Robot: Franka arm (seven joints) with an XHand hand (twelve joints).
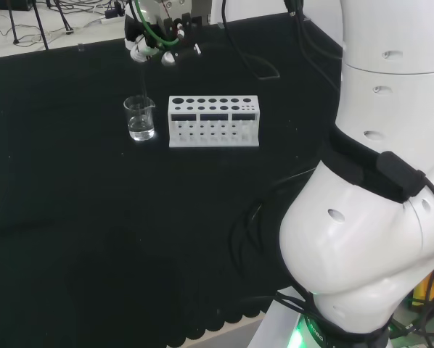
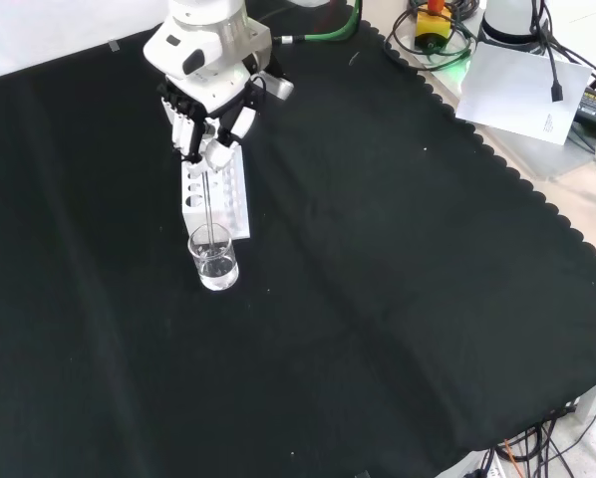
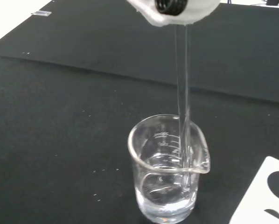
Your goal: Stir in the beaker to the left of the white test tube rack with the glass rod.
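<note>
A small clear glass beaker with some clear liquid stands on the black cloth, left of the white test tube rack in the head view. The hand hovers above the beaker, its fingers curled round the top of a thin glass rod. The rod hangs straight down into the beaker, and in the wrist view its lower end dips into the liquid near the beaker's wall. A blurred white part of the hand shows in the wrist view.
The rack stands just behind the beaker in the front view, under the hand. The arm's big white links fill the head view's right side. The cloth's scalloped edge runs along the front view's right, with cables and papers beyond.
</note>
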